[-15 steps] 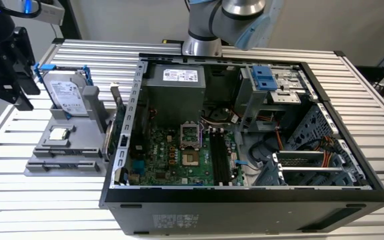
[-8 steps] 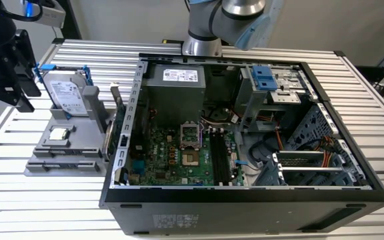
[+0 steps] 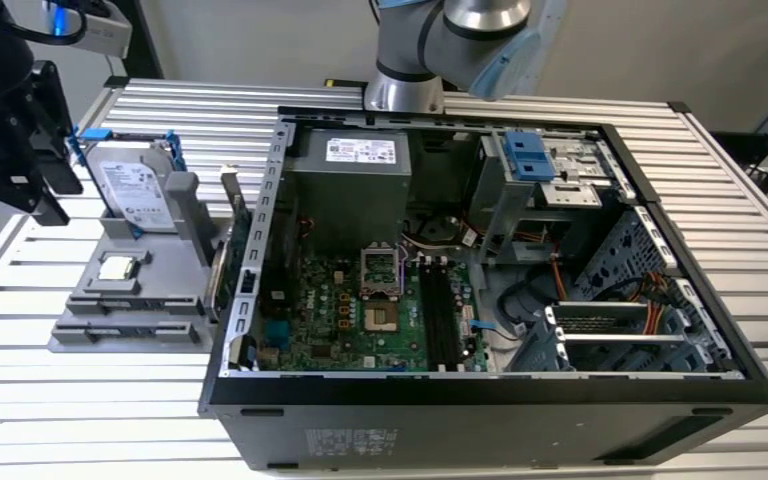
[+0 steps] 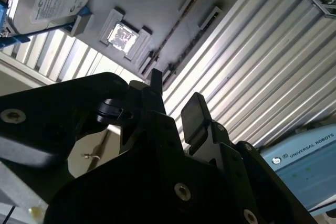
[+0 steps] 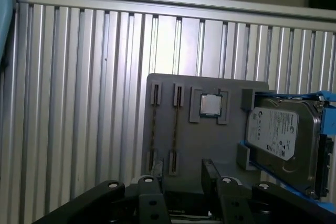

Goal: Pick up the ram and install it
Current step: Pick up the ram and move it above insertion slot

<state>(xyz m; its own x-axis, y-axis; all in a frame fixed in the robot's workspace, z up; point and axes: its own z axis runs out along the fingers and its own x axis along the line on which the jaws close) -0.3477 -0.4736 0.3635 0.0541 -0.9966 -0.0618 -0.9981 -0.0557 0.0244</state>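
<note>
The pickup step is in hand. The tool [image 4: 176,98] hangs above the grey holder [image 5: 210,140] on the bench [image 5: 79,103], its fingers apart and empty. The ram [image 5: 176,124] stands on edge in the holder's slots, near the square chip [image 5: 211,104], and shows as a thin dark strip. Gripping it calls, I judge, for fingers squared to its flat faces.

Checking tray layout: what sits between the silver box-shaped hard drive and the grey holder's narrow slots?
The small square silver CPU chip, in the first wrist view.
</note>
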